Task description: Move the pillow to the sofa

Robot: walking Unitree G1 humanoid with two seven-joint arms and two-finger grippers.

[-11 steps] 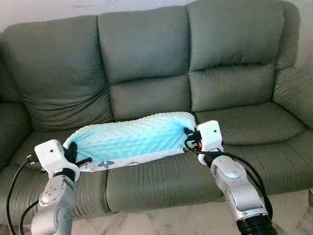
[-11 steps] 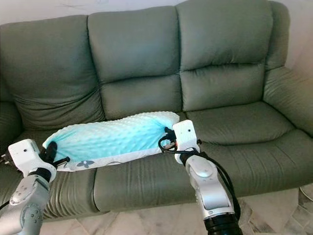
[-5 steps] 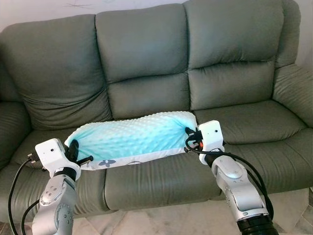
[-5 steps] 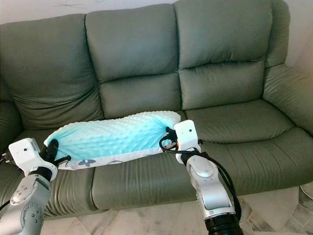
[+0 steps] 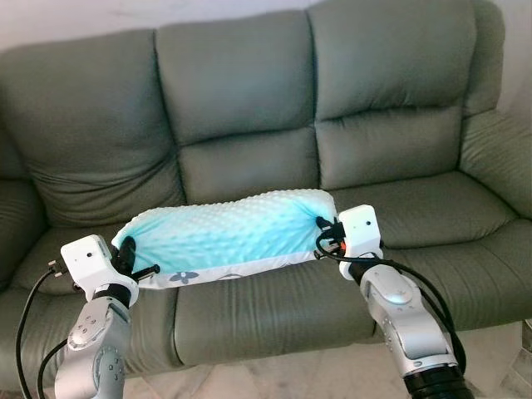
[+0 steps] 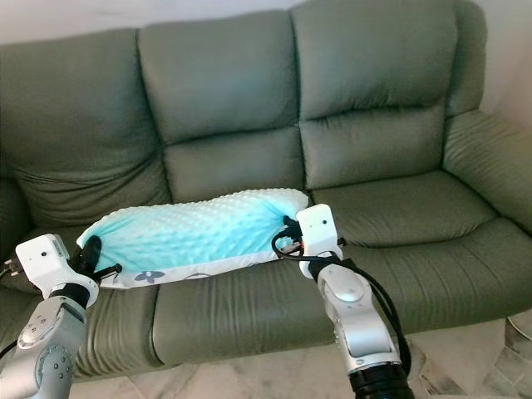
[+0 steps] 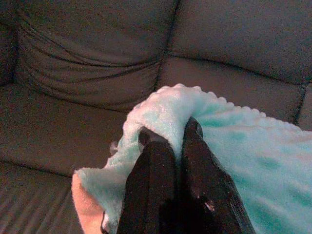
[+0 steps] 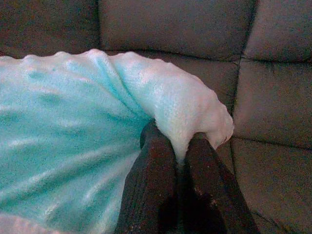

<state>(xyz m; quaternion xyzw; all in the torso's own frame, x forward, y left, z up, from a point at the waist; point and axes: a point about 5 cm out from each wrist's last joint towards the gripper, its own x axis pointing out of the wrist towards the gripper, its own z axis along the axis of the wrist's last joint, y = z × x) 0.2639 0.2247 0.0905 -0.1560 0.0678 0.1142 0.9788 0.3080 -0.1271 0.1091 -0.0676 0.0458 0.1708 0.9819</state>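
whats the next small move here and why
Probably lower both arms a little, then open. The left gripper and right gripper each pinch an end of the pillow, stretched between them over the sofa seat. Whether it already rests on the cushions is hard to tell.

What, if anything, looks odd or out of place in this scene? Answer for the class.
Nothing stands out. The turquoise pillow is stretched between the left gripper and the right gripper, each pinching one end, in front of the green sofa. The pillow's fabric bunches where the fingers clamp it, with no damage visible.
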